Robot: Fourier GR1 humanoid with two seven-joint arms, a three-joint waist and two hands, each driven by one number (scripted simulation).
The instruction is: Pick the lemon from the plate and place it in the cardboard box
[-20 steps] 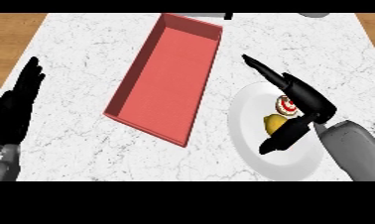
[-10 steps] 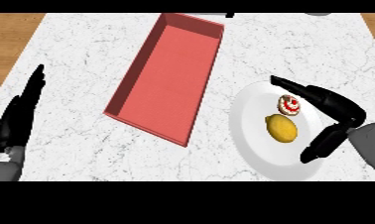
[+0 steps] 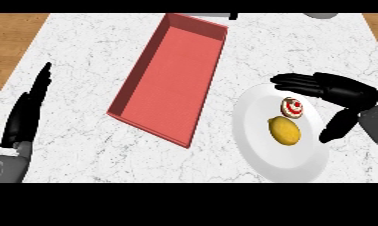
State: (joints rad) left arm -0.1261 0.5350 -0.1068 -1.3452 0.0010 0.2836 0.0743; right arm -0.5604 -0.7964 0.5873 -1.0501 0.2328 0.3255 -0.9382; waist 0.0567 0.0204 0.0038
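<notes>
The lemon (image 3: 284,130) lies on the plate (image 3: 256,137) just right of the red box (image 3: 170,77), while the right hand (image 3: 345,92), fingers (image 3: 301,83) and thumb spread apart, hovers at the plate's right rim, seemingly poised to close round it.

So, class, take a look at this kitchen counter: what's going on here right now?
The robot's right hand hovers open at the right side of the white plate, its fingers above a small red-and-white item and its thumb beside the lemon. The lemon lies on the plate, not yet gripped. The red box sits to the plate's left on the marble counter. The left hand rests open at the left edge.
</notes>
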